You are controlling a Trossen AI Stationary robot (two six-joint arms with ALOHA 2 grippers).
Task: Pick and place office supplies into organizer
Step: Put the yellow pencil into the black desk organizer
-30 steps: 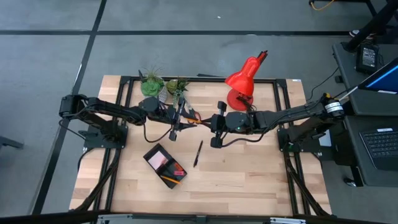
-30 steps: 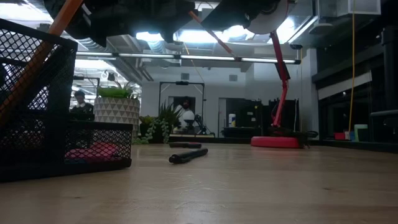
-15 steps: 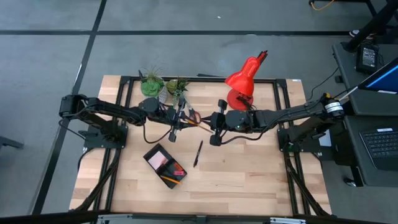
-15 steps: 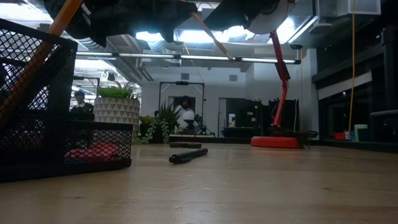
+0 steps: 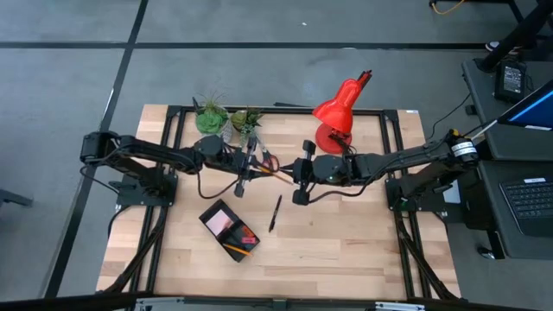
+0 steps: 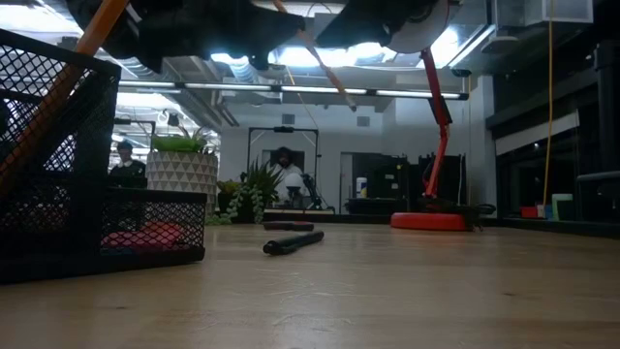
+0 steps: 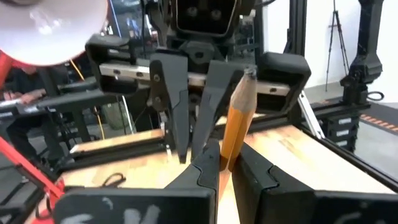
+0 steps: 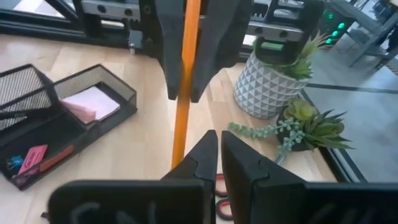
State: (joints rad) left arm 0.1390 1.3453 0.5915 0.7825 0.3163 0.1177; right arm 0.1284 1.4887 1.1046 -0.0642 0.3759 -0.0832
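I log: left gripper (image 5: 248, 171) clamped on orange pencil (image 7: 237, 116), mid-table above the wood; right gripper (image 5: 301, 171) facing it, fingers nearly closed, empty; organizer (image 5: 229, 228) near-left.

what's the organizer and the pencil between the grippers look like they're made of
Organizer: looks like black wire mesh, probably metal; its walls show an open see-through grid. Pencil: apparently wood under glossy orange paint, with a bare sharpened cone at its tip; the left gripper pinches it.
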